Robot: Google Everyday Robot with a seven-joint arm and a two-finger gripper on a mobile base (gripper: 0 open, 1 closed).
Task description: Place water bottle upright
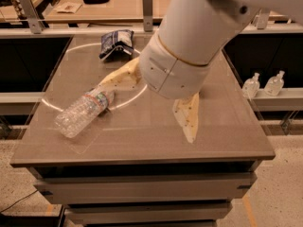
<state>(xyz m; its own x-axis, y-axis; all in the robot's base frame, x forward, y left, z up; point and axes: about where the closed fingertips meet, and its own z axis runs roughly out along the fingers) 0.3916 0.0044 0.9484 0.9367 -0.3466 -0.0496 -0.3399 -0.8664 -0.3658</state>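
Note:
The water bottle [83, 112] is clear ribbed plastic with a pale label band. It lies on its side on the left half of the table [142, 145], cap end pointing up and right. My gripper [147, 111] hangs over the middle of the table with its jaws spread wide and nothing in them. One cream finger [118, 77] reaches left to just above the bottle's cap end. The other finger [188, 117] points down toward the table's front right. The large white arm [189, 37] fills the upper middle of the view.
A dark snack bag [116, 41] lies at the back of the table. Two small clear pump bottles [262, 84] stand on a shelf to the right. A white ring of light [123, 98] marks the tabletop. Another desk [94, 8] stands behind. The soda can is hidden behind the arm.

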